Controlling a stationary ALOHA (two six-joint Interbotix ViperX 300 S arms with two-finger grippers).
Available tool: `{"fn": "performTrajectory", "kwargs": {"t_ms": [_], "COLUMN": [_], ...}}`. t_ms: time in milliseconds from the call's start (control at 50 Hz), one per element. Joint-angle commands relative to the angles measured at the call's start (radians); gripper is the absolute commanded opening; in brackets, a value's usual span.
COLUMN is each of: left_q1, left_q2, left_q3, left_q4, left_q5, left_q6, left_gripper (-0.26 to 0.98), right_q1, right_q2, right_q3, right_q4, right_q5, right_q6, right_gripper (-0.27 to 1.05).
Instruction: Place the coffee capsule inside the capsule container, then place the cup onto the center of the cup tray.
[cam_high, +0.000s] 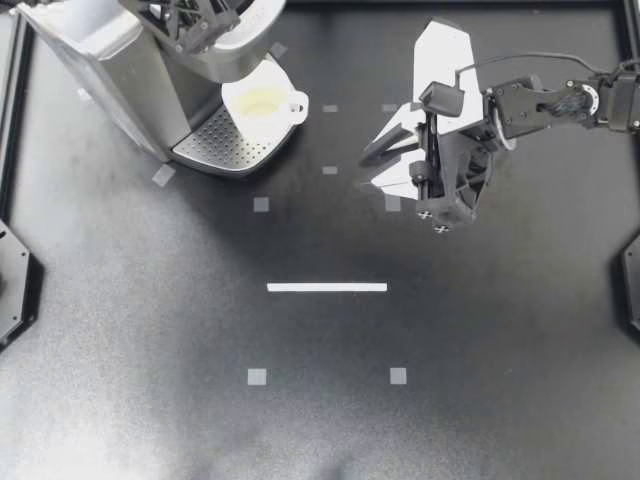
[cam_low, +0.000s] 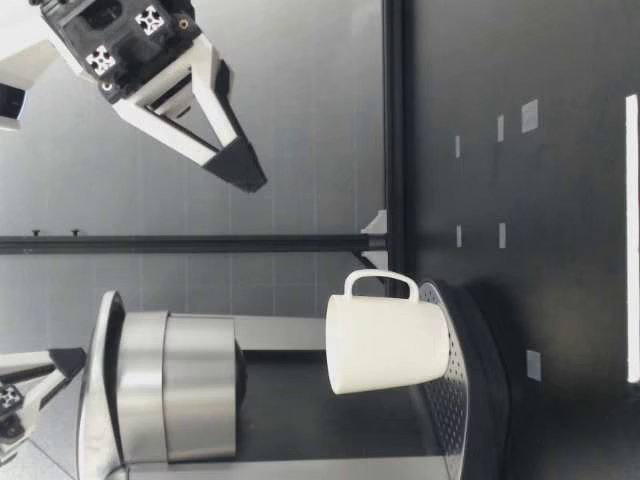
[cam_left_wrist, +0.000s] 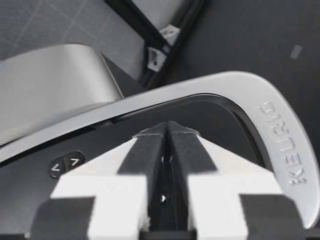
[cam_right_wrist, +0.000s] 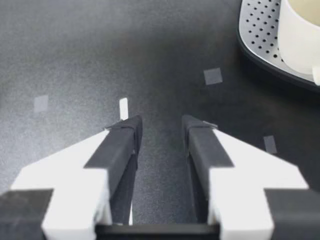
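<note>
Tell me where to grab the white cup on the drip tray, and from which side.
Pinch the handle, likely with my right gripper from the open table side. The cup stands upright, its handle points away from the coffee machine, and the brew head overhangs its rim.

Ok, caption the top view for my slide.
White cup sits on the cup tray; my right hand, open and empty, hovers over the table nearby.
</note>
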Motion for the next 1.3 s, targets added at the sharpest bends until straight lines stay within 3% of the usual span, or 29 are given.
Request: {"fn": "performTrajectory", "kwargs": {"t_ms": [0,340,480,660,860,1140,1280], "left_q1": [0.014,0.014,0.0,-0.037,-0.08,-0.091,-0.091], "left_q2": [-0.018,-0.091,-0.143,-0.296,-0.414,-0.483,-0.483], "left_q3": [-0.003,0.009,0.063,0.245,0.431,0.672,0.755], "left_q4": [0.028,0.034,0.023,-0.037,-0.057,-0.066,-0.067], "left_q5": [-0.017,-0.124,-0.285,-0.618,-0.853,-1.161,-1.31], "left_q6": [-0.011,-0.008,-0.006,-0.025,-0.038,-0.12,-0.135], "left_gripper": [0.13,0.13,0.13,0.13,0.13,0.13,0.13], "right_q1": [0.005,0.005,0.005,0.005,0.018,0.143,0.241], "right_q2": [-0.015,-0.028,-0.037,-0.051,-0.072,-0.114,-0.152], "right_q3": [-0.008,-0.006,-0.005,-0.003,0.009,0.112,0.17], "right_q4": [0.005,0.012,0.02,0.037,0.075,0.081,0.08], "right_q5": [-0.006,-0.006,-0.006,-0.008,-0.014,-0.27,-0.471], "right_q6": [-0.002,0.005,0.003,0.003,0.0,-0.002,0.0], "right_gripper": [0.4,0.4,0.4,0.4,0.4,0.4,0.4]}}
